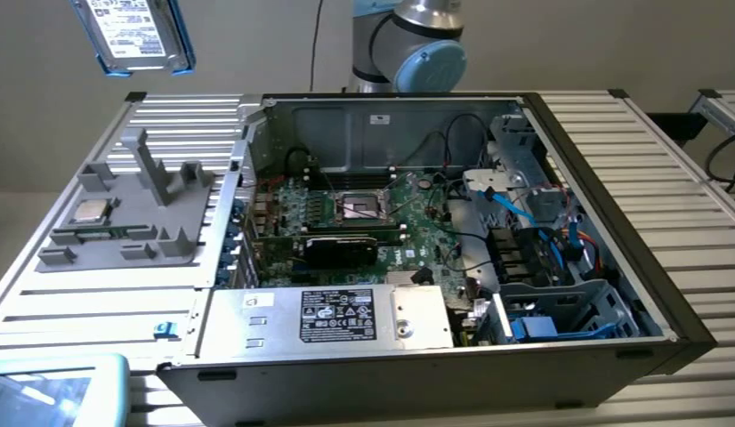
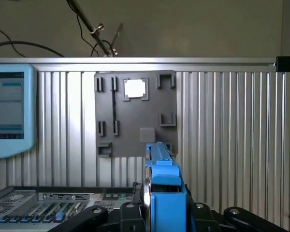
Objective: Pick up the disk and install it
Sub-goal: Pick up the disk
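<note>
We count 1 flat silver-grey disk in a bright blue plastic bracket (image 1: 136,34), held aloft, 1 black gripper (image 2: 164,217) clenched on it, 1 grey plastic fixture plate (image 2: 135,116) beneath, 1 open metal computer case (image 1: 463,231) nearby

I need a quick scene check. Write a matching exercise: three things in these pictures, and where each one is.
Things
1. flat silver-grey hard disk in a bright blue plastic bracket
2. small square silver CPU chip
3. large silver metal box with a black label

Places
A. inside the open black computer case
B. on the grey plastic fixture tray
C. up in the air, gripped by the black fingers

Pairs: 1-C, 2-B, 3-A
</note>
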Available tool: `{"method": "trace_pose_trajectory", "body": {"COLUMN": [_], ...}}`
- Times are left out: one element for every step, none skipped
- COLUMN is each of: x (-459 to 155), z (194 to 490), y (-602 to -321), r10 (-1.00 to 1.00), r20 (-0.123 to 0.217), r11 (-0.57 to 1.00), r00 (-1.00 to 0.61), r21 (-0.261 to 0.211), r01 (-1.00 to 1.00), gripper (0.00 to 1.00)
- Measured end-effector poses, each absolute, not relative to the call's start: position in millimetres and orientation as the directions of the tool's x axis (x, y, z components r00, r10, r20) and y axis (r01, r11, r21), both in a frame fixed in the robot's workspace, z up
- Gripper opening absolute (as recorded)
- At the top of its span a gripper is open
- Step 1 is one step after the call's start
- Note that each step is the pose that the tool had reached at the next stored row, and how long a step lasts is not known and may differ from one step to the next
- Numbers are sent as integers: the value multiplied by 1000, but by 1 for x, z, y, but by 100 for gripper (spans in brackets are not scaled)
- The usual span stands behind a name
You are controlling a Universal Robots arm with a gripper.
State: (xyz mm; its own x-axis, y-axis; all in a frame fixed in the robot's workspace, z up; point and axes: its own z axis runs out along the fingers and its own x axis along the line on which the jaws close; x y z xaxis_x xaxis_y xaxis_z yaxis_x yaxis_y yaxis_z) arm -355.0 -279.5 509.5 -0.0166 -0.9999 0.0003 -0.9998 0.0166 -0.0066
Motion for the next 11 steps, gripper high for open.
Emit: {"method": "trace_pose_trajectory", "body": {"x": [-351, -347, -344, -340, -336, -333, -329, -325, -322, -318, -315], "z": [510, 512, 513, 514, 514, 515, 516, 517, 518, 518, 519], "y": [-281, -282, -283, -285, -286, -288, -290, -292, -294, -296, -298], "r10": [-1000, -1000, -1000, -1000, -1000, -1000, -1000, -1000, -1000, -1000, -1000], "r20": [0, 0, 0, -1, -1, -1, -1, -2, -3, -4, -5], "r11": [17, 17, 17, 17, 17, 17, 17, 16, 17, 17, 17], "r00": [-17, -17, -17, -17, -17, -17, -17, -16, -17, -17, -17], "r21": [-7, -7, -7, -7, -7, -7, -7, -7, -7, -7, -7], "r01": [-1000, -1000, -1000, -1000, -1000, -1000, -1000, -1000, -1000, -1000, -1000], "gripper": [37, 37, 37, 37, 37, 37, 37, 37, 37, 37, 37]}}
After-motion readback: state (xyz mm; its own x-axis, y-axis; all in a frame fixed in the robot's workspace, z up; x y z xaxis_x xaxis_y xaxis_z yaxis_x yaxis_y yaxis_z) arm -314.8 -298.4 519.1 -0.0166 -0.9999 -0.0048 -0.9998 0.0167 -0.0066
